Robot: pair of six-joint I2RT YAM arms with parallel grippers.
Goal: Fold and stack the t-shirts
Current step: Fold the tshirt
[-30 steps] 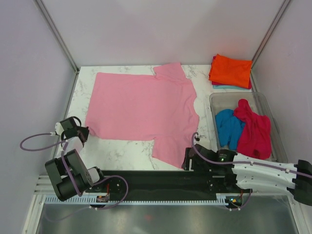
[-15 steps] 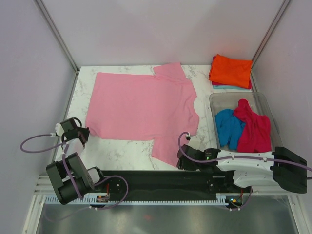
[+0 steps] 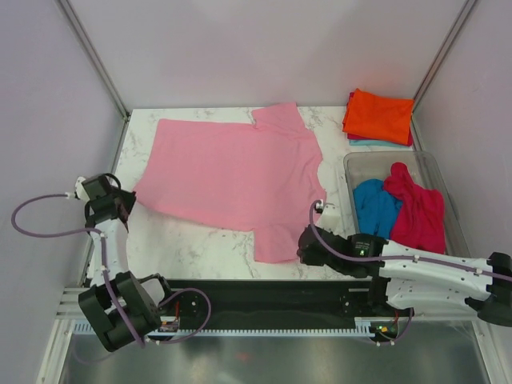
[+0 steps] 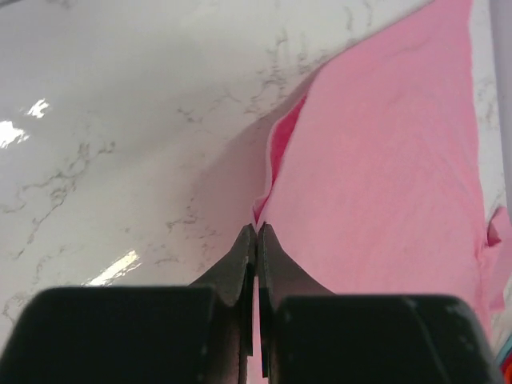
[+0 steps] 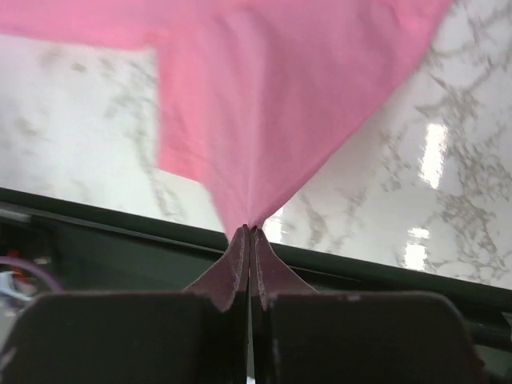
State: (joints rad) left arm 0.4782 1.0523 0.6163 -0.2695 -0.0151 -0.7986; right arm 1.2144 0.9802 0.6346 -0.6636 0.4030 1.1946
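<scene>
Newly lifted pink t-shirt [image 3: 232,172] corners, marble table [image 3: 200,244], lilac walls [image 3: 264,48]

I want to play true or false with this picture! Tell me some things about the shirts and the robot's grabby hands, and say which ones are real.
1. The right gripper is shut on an edge of the light pink t-shirt. True.
2. The left gripper is open and holds nothing. False: it is shut on the light pink t-shirt's edge.
3. The orange t-shirt lies folded at the far right of the table. True.
4. The bright blue t-shirt is spread flat on the table. False: it sits bunched in the clear bin, next to the crimson one.
5. The light pink t-shirt is folded up small. False: it lies spread out.
</scene>
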